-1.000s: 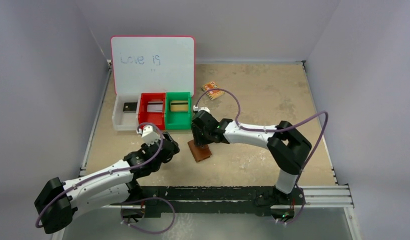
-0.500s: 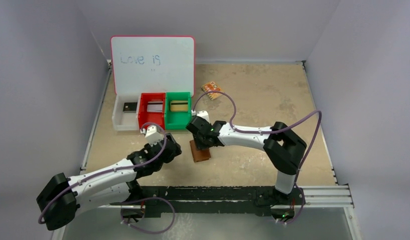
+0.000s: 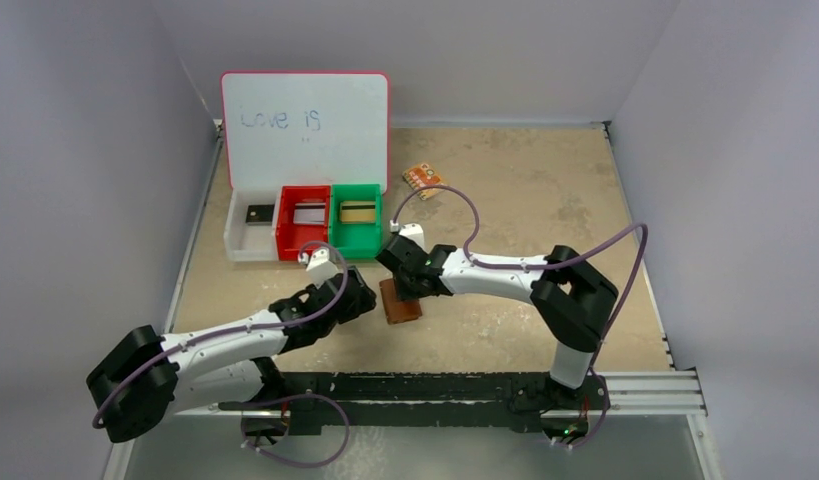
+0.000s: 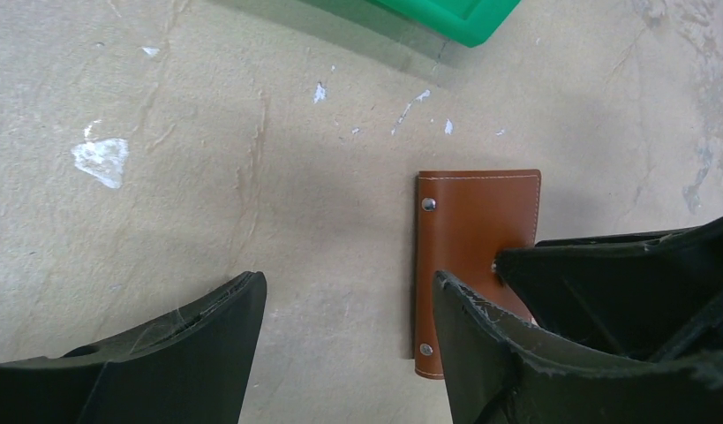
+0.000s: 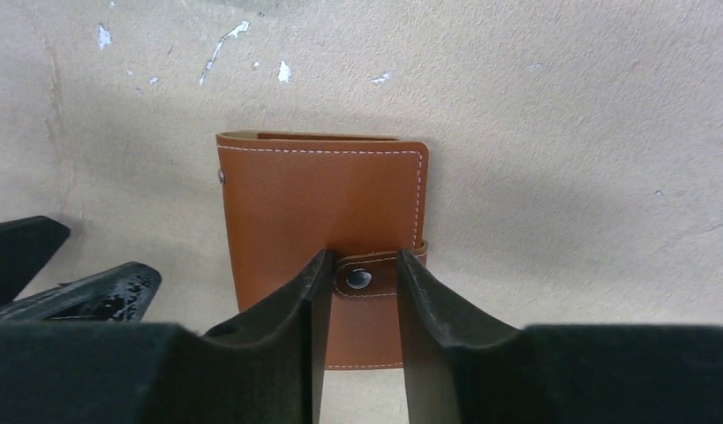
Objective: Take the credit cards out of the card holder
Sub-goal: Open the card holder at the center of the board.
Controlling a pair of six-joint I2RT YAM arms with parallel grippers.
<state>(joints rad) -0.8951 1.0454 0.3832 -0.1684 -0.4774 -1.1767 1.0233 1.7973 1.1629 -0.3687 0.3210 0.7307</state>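
Note:
The brown card holder (image 3: 403, 309) lies closed on the table, its snap tab (image 5: 366, 278) fastened. My right gripper (image 5: 365, 258) hovers right over it with the jaws partly open. Its fingers straddle the snap and hold nothing. My left gripper (image 4: 347, 281) is wide open just left of the card holder (image 4: 468, 221), low over bare table, with one finger beside the spine. Credit cards lie in the bins at the back: a dark one (image 3: 258, 213), a silvery one (image 3: 307, 214) and a gold one (image 3: 357, 211). No card shows at the card holder.
The white bin (image 3: 235, 238), red bin (image 3: 288, 243) and green bin (image 3: 357, 246) stand in a row below a whiteboard (image 3: 305, 120). An orange patterned packet (image 3: 421, 179) lies behind the arms. The green bin's corner (image 4: 446, 13) is close ahead of the left gripper.
The left arm has reached right, bringing its gripper up beside the card holder. The right gripper has settled over the snap tab and its jaws have narrowed.

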